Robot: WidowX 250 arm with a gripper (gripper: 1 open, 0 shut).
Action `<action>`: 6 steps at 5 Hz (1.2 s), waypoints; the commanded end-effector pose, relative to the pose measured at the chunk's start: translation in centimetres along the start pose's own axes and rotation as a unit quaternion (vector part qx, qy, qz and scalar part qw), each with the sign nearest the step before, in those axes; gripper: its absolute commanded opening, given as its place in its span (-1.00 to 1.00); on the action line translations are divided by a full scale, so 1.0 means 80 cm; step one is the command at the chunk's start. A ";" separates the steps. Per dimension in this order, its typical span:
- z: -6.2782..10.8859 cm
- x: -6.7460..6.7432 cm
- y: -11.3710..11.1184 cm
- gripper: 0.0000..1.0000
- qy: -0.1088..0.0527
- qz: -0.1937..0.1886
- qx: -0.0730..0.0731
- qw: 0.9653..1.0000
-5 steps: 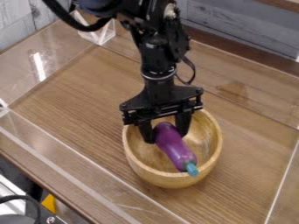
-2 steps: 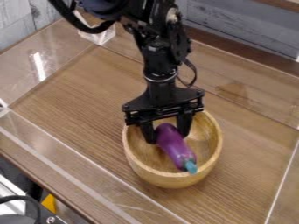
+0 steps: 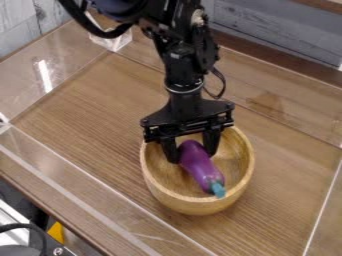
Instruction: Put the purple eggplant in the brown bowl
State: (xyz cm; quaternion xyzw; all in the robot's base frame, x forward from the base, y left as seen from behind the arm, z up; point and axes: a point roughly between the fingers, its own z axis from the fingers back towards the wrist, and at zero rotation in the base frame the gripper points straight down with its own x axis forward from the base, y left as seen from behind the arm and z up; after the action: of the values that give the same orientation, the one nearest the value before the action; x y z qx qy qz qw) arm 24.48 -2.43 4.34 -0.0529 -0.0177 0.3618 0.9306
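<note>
The purple eggplant (image 3: 203, 172) lies inside the brown bowl (image 3: 166, 194), slanted, with its teal stem tip toward the near rim. My gripper (image 3: 193, 152) points straight down into the bowl. Its two black fingers (image 3: 171, 154) flank the eggplant's upper end, shut on it. The eggplant's stem end appears to rest at the bowl's near rim.
The bowl sits on a wooden tabletop (image 3: 107, 110) enclosed by low clear plastic walls (image 3: 80, 185). Black cables and a yellow part (image 3: 54, 235) lie outside the near-left wall.
</note>
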 end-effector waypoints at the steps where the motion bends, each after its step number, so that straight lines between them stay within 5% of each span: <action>1: 0.011 0.012 -0.009 -1.00 -0.021 -0.004 -0.014 1.000; 6: 0.011 0.020 -0.008 -1.00 -0.032 -0.013 -0.010 0.999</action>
State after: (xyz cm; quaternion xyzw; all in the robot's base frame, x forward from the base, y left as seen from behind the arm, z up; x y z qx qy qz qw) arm 25.03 -1.89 4.33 -0.0428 -0.0318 0.3500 0.9352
